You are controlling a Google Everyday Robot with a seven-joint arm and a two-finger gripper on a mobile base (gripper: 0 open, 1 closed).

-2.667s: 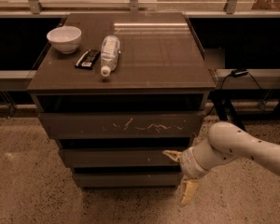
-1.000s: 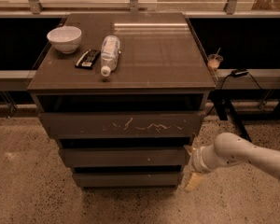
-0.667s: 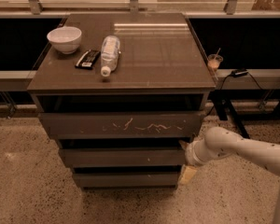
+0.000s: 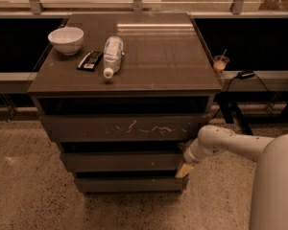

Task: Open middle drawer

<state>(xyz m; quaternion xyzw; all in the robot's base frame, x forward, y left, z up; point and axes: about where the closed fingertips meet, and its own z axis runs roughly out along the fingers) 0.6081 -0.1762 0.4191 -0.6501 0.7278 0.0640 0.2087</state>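
Note:
The middle drawer (image 4: 120, 161) is the plain dark grey-brown front below the scratched top drawer (image 4: 120, 127) of the cabinet. It sits a little out from the bottom drawer (image 4: 127, 184). My gripper (image 4: 185, 166) is at the right end of the middle drawer, its pale fingertips (image 4: 182, 170) at the drawer's right corner. My white arm (image 4: 240, 147) comes in from the lower right.
On the cabinet top (image 4: 158, 56) lie a white bowl (image 4: 66, 39), a dark flat packet (image 4: 90, 60) and a plastic bottle (image 4: 112, 54) on its side. A cup with a straw (image 4: 221, 62) stands on a ledge to the right. The speckled floor (image 4: 29, 176) spreads around.
My arm has swung in from the right and the gripper has moved down to the right end of the middle drawer. The drawers look unchanged.

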